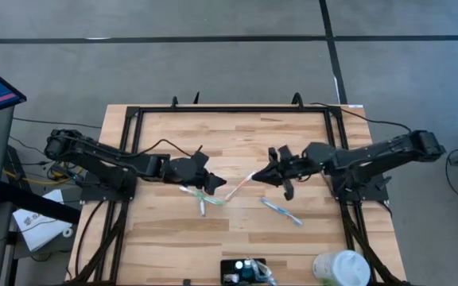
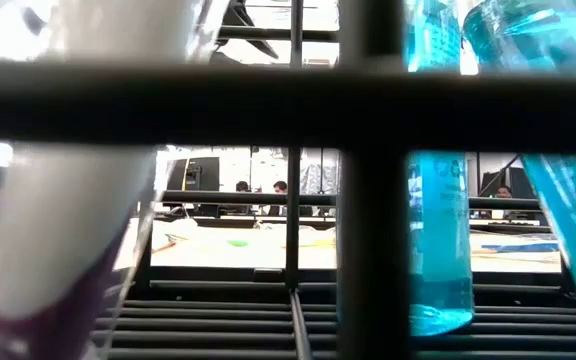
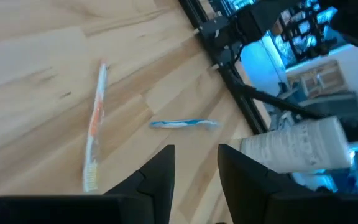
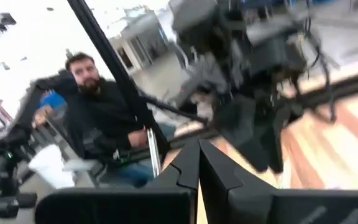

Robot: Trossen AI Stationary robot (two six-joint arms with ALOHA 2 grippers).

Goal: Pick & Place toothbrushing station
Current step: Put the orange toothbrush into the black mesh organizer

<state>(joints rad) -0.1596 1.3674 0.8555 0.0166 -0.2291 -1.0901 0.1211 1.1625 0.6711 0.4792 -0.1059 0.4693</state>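
The toothbrushing station (image 1: 235, 272), a low black box with a few items in it, stands at the table's near edge. Toothbrushes lie flat on the wood. An orange-and-white one (image 1: 241, 185) (image 3: 96, 121) is at mid table, a blue one (image 1: 281, 211) (image 3: 183, 124) is nearer the right, and a green-and-white one (image 1: 202, 194) lies beside my left gripper. My left gripper (image 1: 210, 181) (image 3: 195, 163) is open with only bare table showing between its fingers. My right gripper (image 1: 265, 176) (image 4: 199, 163) is shut and empty, near the orange brush's far end.
A white round container (image 1: 342, 268) (image 3: 294, 147) stands at the near right corner. A black frame (image 1: 233, 110) borders the table. The low view is mostly blocked by dark bars (image 2: 368, 180) and blue see-through things (image 2: 438, 240). A seated person (image 4: 98, 109) is beyond the table.
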